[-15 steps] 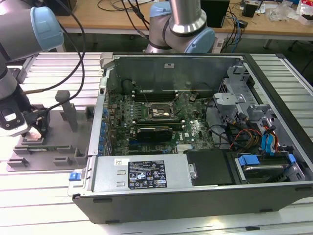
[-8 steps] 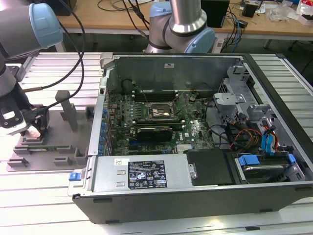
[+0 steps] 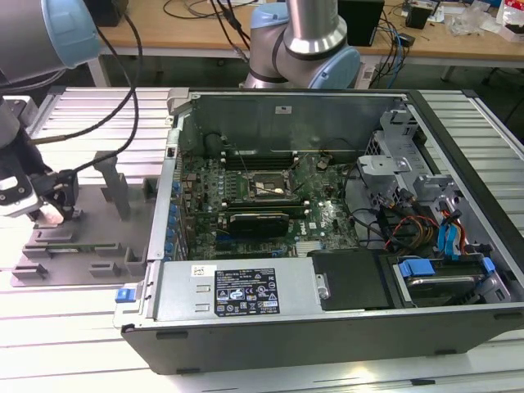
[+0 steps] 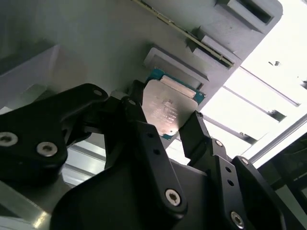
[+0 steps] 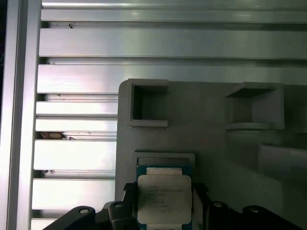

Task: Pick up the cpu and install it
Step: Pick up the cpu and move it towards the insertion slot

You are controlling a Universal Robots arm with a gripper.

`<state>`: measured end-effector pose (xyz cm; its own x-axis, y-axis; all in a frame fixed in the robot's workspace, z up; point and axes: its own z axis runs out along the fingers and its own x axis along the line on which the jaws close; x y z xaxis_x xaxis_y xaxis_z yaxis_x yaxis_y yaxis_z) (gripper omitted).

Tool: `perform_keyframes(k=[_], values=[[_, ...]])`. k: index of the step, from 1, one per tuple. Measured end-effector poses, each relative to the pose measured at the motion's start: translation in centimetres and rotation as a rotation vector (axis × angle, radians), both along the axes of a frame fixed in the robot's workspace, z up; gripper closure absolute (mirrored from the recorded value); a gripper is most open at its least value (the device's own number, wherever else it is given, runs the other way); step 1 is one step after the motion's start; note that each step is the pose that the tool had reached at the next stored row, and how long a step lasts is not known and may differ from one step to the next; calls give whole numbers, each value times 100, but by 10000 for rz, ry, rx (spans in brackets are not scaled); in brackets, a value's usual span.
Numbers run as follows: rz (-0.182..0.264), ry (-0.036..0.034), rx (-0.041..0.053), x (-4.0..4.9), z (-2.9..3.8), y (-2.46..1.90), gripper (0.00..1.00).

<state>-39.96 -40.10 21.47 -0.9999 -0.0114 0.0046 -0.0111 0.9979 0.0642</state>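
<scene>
Cpu [image 4: 169,109] clamped inside pincer [image 4: 165,114], edges touching both jaws, over grey tray [image 5: 206,139].

Square cpu [image 5: 164,199] showing silvery top and green edge, being pinched at two opposite edges by the gripper [image 4: 165,112], sitting at a grey tray [image 5: 201,120] slot

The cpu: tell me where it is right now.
The cpu sits clamped in the gripper over the grey tray, at the exterior view's left, beside the open computer case.
</scene>
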Motion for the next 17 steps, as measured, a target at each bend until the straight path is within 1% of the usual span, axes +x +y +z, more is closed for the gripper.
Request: perform_keyframes(k=[3, 4, 17], values=[[0, 0, 1, 0, 129, 0, 45], [0, -1, 1, 0, 153, 0, 45], [0, 1, 0, 0, 244, 0, 45]])
